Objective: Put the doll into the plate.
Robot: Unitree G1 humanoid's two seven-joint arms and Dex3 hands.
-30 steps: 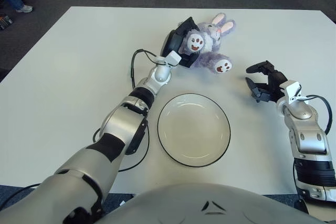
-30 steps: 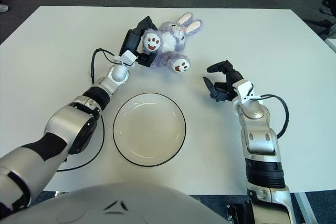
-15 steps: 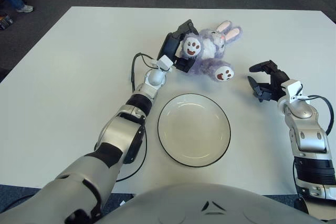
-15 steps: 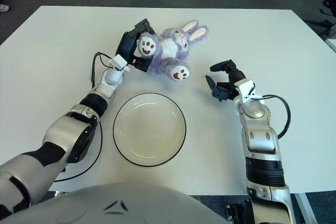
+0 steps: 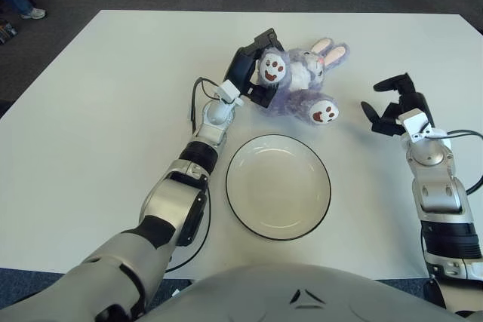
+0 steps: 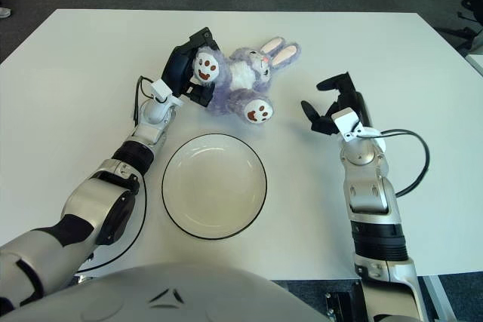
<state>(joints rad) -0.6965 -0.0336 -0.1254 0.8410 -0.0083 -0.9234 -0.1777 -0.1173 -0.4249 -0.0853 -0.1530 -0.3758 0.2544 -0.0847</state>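
Step in hand: the carry, doll gripped but not yet over the plate.
Left hand point(image 5: 249, 73): fingers pinching the doll point(image 5: 298, 84) at its foot end.
Doll: on or just above the desk point(image 5: 98, 111), I cannot tell which, extending right of the fingers.
Plate point(image 5: 278, 186): empty, nearer the robot than the fingers, apart from the doll.
Right hand point(image 5: 396, 103): fingers spread, holding nothing, right of the doll.
Next move: likely bring the doll toward the robot over the plate, then release.

Doll point(image 5: 298, 81) fuzzy plush cloth; plate point(image 5: 278, 186) glossy, smooth; table point(image 5: 98, 103) matt, smooth
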